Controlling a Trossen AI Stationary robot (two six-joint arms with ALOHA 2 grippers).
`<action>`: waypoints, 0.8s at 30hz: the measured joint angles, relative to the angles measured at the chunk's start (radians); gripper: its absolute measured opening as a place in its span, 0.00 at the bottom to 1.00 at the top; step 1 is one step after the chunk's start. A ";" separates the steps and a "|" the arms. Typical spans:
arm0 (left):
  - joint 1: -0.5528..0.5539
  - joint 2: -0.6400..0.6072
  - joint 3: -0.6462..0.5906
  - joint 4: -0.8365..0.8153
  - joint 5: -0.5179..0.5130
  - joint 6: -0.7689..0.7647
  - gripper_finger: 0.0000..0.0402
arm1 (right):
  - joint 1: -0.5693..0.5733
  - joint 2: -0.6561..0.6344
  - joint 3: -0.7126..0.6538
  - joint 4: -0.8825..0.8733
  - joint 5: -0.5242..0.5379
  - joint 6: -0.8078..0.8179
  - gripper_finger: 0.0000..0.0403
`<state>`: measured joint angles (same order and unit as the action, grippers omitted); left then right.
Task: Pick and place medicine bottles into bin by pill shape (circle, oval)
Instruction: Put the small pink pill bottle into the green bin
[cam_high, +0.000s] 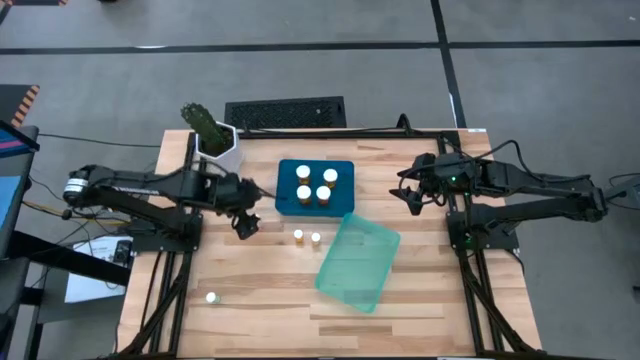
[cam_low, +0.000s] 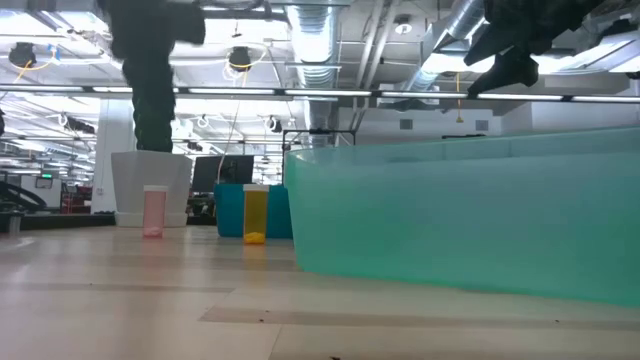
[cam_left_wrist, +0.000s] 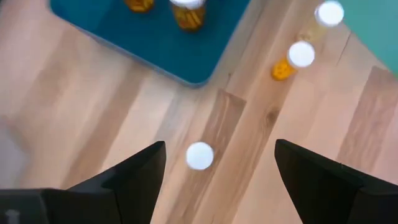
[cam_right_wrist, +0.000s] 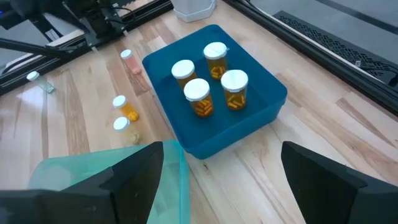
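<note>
Four wide amber bottles (cam_high: 316, 185) with white caps are already stood upright in the blue bin (cam_high: 315, 187), so the sorting is judged to be about half done; the teal bin (cam_high: 357, 262), lying askew near the middle of the table, appears to hold nothing yet. The step in hand is judged to be the pick of a slim bottle by the left gripper (cam_high: 244, 226), which is held above the wood just beside the blue bin's near left corner, its fingers spread wide with nothing between them. In the left wrist view a pale slim bottle (cam_left_wrist: 199, 155) is seen cap-up, directly between the open fingers but lower than them. For the next move, a descent over that cap and a closing on the narrow body would be called for, then a carry to the teal bin. Two more slim bottles (cam_high: 306, 238) are stood side by side between the blue bin and the teal bin, one with orange contents, the other paler. A fourth small bottle (cam_high: 211, 297) is left well apart, near the table's front left. The right gripper (cam_high: 411, 196) is parked open above the table's right side, empty.
</note>
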<state>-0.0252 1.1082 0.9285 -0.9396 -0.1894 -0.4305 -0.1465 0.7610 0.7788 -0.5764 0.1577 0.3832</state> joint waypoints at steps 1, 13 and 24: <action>-0.008 -0.005 -0.041 0.044 0.000 0.000 0.73 | 0.000 0.000 0.000 0.001 0.000 0.000 0.83; -0.027 0.004 -0.262 0.261 -0.106 0.021 0.73 | 0.000 0.000 0.000 0.001 0.000 0.001 0.83; -0.033 0.004 -0.315 0.316 -0.076 0.022 0.73 | 0.000 0.000 0.000 0.001 0.000 0.001 0.83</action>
<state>-0.0578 1.1122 0.6131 -0.6233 -0.2650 -0.4080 -0.1467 0.7609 0.7788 -0.5754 0.1577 0.3843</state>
